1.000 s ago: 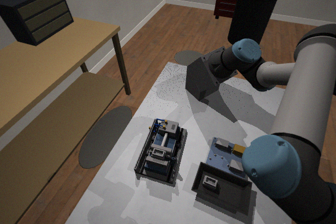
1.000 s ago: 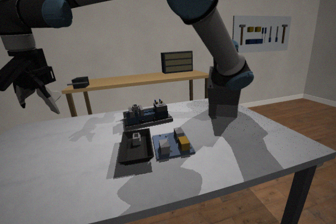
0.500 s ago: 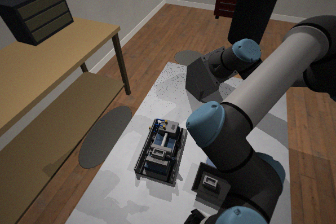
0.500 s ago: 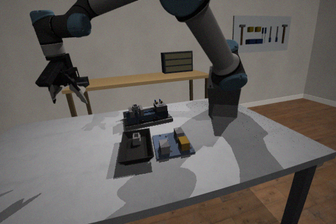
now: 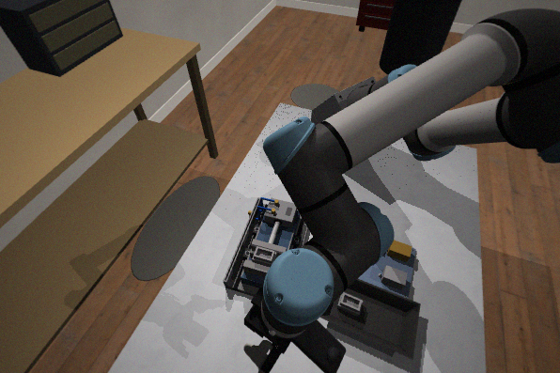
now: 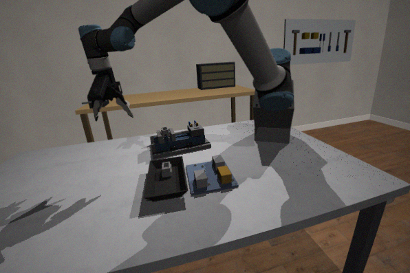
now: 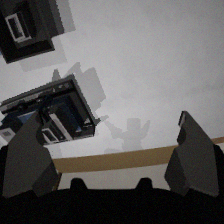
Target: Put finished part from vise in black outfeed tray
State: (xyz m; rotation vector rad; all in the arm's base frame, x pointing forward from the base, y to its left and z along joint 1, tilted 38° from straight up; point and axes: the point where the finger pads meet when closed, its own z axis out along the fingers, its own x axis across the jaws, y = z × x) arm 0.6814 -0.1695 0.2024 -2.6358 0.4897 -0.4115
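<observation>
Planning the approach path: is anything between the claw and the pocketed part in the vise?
Nothing visible stands between them. The open, empty claw hangs in the air above and to the side of the vise, and the finished part sits exposed at the vise's top with open space over it.

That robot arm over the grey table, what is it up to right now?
The arm's tool hangs open and empty in the air, up and to the side of the vise. The finished part, a small grey block, sits clamped in the vise, not yet touched. In front of it the black outfeed tray holds one part already, with room beside it. Next to the tray, a blue plate carries two grey blocks and a yellow one. The pickup has not begun.
</observation>
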